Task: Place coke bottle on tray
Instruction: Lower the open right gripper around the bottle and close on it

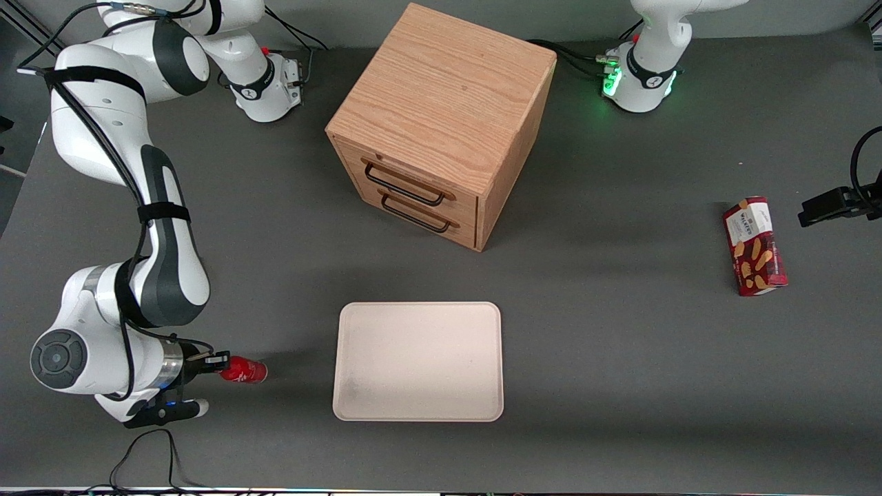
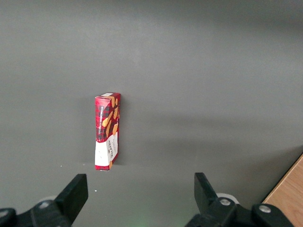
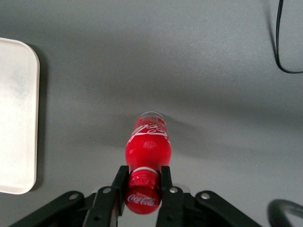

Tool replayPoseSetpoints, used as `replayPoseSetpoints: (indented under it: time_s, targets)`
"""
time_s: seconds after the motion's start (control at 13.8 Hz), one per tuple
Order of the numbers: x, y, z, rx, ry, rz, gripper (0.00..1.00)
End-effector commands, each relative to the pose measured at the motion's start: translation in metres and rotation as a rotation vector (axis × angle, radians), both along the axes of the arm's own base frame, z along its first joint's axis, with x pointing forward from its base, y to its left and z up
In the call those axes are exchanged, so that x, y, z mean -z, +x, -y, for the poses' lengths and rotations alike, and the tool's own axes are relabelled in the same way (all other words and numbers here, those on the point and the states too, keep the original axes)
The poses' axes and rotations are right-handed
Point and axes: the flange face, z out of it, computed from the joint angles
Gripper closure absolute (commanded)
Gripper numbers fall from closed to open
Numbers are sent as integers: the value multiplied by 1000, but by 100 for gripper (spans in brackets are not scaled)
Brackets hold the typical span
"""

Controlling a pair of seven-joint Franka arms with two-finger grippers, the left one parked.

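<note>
At the working arm's end of the table, the gripper (image 3: 143,182) is closed on the top of the coke bottle (image 3: 147,150), its black fingers (image 3: 165,177) pinching the red cap. The bottle looks to stand upright near the tray (image 1: 418,361), clear of its rim. Judging from this, the hold is narrow and far from the body's weight, so a slow lift and level carry would suit, setting down well within the low rim. Glossy red bottle with white script; matte cream tray with rounded corners; dull grey tabletop (image 1: 620,358).
</note>
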Motion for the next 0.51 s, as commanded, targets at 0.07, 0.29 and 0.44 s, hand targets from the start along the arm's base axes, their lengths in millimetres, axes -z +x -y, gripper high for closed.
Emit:
replayPoseSetpoints:
  time_s: [0.07, 0.29, 0.44]
  targets:
    - [-5, -2, -2, 2, -16, -14, 100]
    - [-34, -13, -6, 5, -19, -49, 100]
    - [-66, -23, -4, 6, -22, -73, 100]
